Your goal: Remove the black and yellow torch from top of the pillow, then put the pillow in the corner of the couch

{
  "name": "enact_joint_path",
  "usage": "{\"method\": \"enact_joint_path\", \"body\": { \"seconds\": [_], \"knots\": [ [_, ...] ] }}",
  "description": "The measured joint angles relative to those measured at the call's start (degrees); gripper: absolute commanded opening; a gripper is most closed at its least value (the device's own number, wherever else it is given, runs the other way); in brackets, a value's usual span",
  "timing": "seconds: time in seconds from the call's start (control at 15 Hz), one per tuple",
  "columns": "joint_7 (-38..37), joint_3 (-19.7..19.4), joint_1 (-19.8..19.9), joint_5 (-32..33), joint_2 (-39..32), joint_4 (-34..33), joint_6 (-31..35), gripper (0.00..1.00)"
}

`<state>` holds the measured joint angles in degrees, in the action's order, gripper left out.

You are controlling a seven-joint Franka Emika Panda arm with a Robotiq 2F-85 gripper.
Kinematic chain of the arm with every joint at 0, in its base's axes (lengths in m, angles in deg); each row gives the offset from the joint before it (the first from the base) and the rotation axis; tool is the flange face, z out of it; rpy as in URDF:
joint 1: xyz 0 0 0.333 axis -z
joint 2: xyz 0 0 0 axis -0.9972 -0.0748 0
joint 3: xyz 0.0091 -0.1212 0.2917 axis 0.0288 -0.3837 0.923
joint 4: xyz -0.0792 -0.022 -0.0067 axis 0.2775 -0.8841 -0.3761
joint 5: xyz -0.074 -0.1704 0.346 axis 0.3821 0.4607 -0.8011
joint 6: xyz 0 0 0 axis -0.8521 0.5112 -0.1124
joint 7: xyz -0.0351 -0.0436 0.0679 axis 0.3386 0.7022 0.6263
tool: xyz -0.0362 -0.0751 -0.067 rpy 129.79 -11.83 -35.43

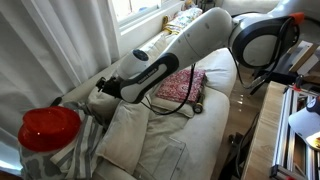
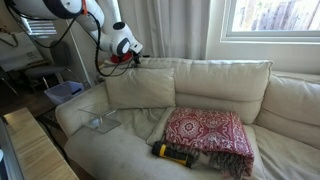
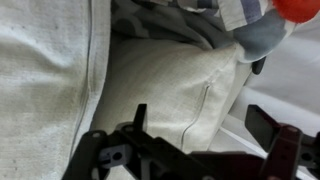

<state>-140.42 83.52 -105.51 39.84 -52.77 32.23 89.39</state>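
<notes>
**Gripper**. In the wrist view the jaws are spread wide and nothing is held. The two dark fingers are seen low in the picture, one to each side. In an exterior view the gripper is found at the top of the couch back, just above the pillow's upper edge.

**Pillow**. Cream and plump, it is stood upright against the back cushion at the end of the couch next to the rounded arm. This placement is judged deliberate, since the corner props it from behind and from the side. In the wrist view the pillow lies at the left of the picture, not between the lines of the open fingers. Whether it is touched cannot be told.

**Torch**. Black with yellow accents, it is laid on its side on the seat at the front edge of the red patterned blanket. It is well apart from both pillow and gripper, and the removal step is judged done.

**Other items.** A red-capped object and a striped cloth are recorded close to the camera, beside the couch end.

**Status.** The pillow is judged to be at or very near its corner. The wide jaws fit either a release or an approach, and which one cannot be told.
</notes>
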Motion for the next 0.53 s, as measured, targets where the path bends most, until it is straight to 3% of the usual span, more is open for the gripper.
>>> {"method": "enact_joint_path", "body": {
  "seconds": [0.53],
  "knots": [
    [6.05, -4.56, 1.05, 1.59, 3.14, 1.73, -6.14, 1.0]
  ]
}}
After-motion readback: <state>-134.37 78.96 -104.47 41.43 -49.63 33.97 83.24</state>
